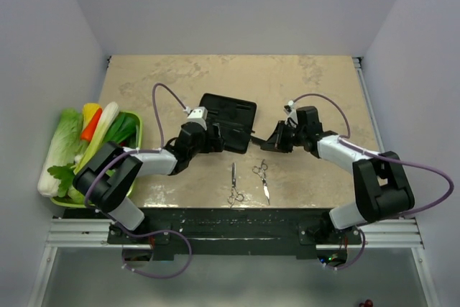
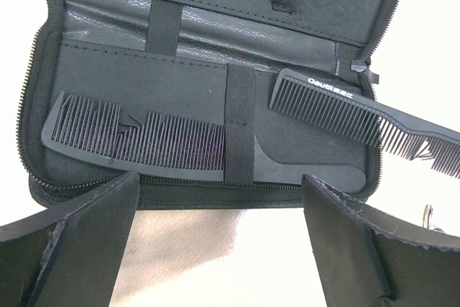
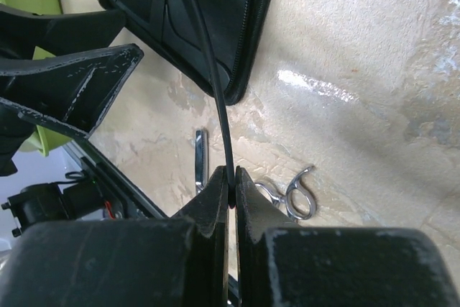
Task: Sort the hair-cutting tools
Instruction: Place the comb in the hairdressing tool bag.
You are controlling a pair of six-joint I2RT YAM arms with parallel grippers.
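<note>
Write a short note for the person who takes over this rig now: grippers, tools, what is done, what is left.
Left gripper: open, empty, facing the open case.
Right gripper: shut on the second comb, whose far end reaches over the case.
Done: first comb tucked under a strap in the case.
Left: stow the second comb; left scissors and right scissors lie on the table, untouched.

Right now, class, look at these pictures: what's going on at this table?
The right gripper is shut on a black comb, with the comb's far end reaching over the open black case. A second comb is tucked under a strap inside the case. The left gripper hangs open in front of the case, holding nothing. One pair of scissors and another pair lie on the table, not yet put away.
</note>
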